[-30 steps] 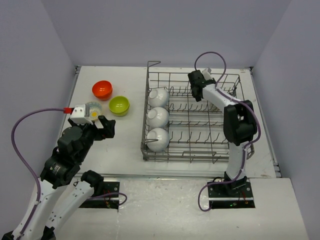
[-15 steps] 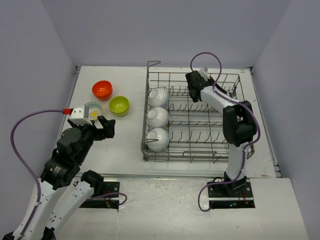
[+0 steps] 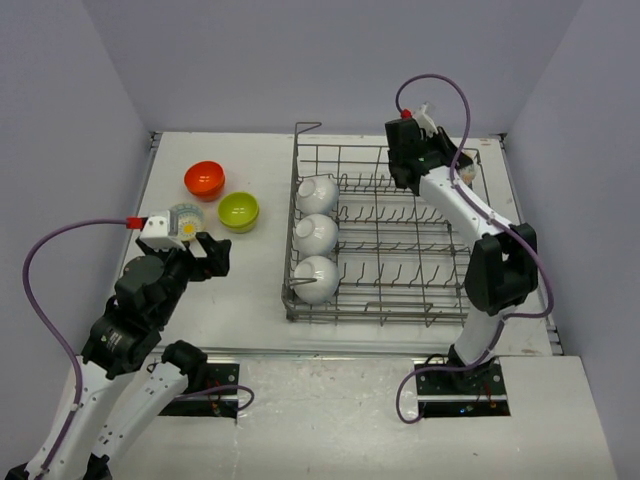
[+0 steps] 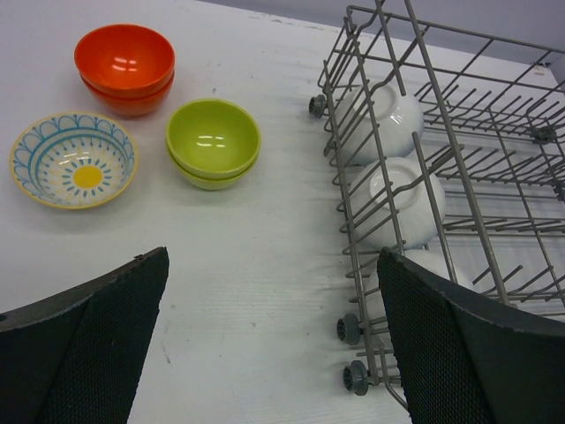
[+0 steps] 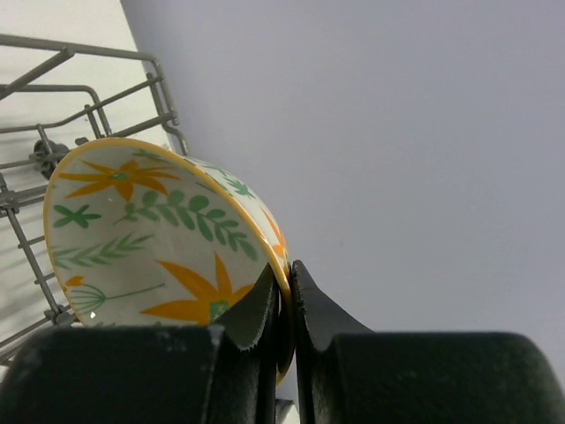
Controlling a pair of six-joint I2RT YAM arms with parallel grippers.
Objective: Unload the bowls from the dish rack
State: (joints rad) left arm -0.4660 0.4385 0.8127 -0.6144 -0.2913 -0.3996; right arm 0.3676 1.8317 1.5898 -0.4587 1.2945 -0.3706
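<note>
Swung the right end effector (image 5: pixel 284 291) toward the upper right of the top view since a second ago, pinching the patterned cream bowl (image 5: pixel 150 238) by its thin rim above the far corner of the dish rack (image 3: pixel 360 316), looks glossy, stiff, chippable, probably slippery at that rim, with the left end effector (image 4: pixel 274 309) spread wide at lower left.

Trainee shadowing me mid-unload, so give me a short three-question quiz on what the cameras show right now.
1. True or false: the left gripper holds a bowl.
2. How many white bowls sit in the rack? A two, B three, C five.
3. Fill in: the right gripper is shut on the rim of the ___.
Key: 1 false; 2 B; 3 floral bowl.
</note>
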